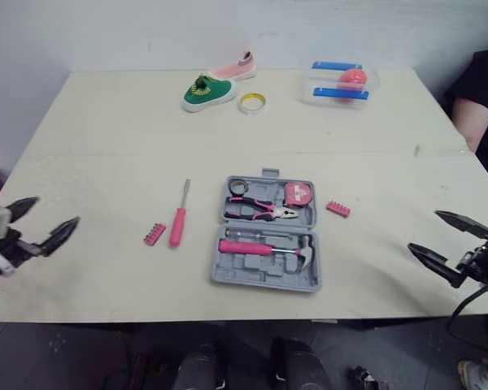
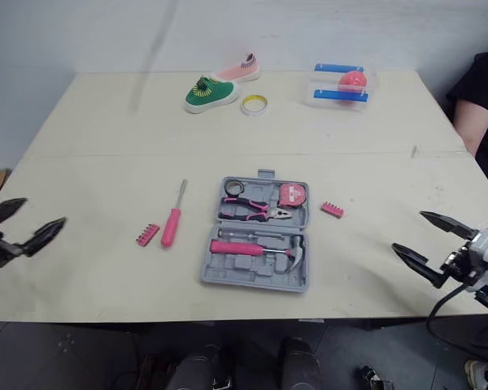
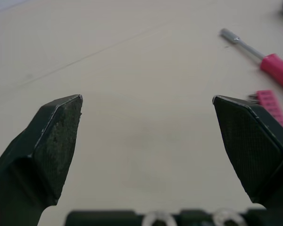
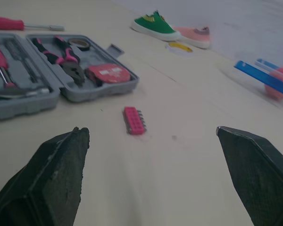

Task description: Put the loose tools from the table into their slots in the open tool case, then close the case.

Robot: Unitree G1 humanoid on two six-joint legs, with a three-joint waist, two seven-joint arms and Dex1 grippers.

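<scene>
A pale table point(image 1: 106, 122) fills the scene, with a person's dark sleeve and arm point(image 1: 480, 106) at its far right edge; near the middle the grey tool case point(image 1: 268, 236) lies open and flat, its far half holding pink-handled pliers point(image 1: 260, 211) and a pink tape measure point(image 1: 298, 194), its near half a pink-handled hammer point(image 1: 264, 249); the left gripper point(image 1: 53, 211) hovers over the table's near left corner with its jaws spread wide and empty; the right gripper point(image 1: 424, 230) hangs over the near right edge, likewise wide apart and holding nothing; along the far edge sit a clear container point(image 1: 342, 84) with blue strips and a pink ball, a green shoe point(image 1: 207, 92) and a pink shoe point(image 1: 234, 68); a loose pink-handled screwdriver point(image 1: 178, 219) lies just left of the case, a pink bit holder point(image 1: 154, 235) beside it on its left; a second bit holder point(image 1: 337, 209) rests just right of the case; a yellow tape roll point(image 1: 252, 102) sits near the green shoe.
</scene>
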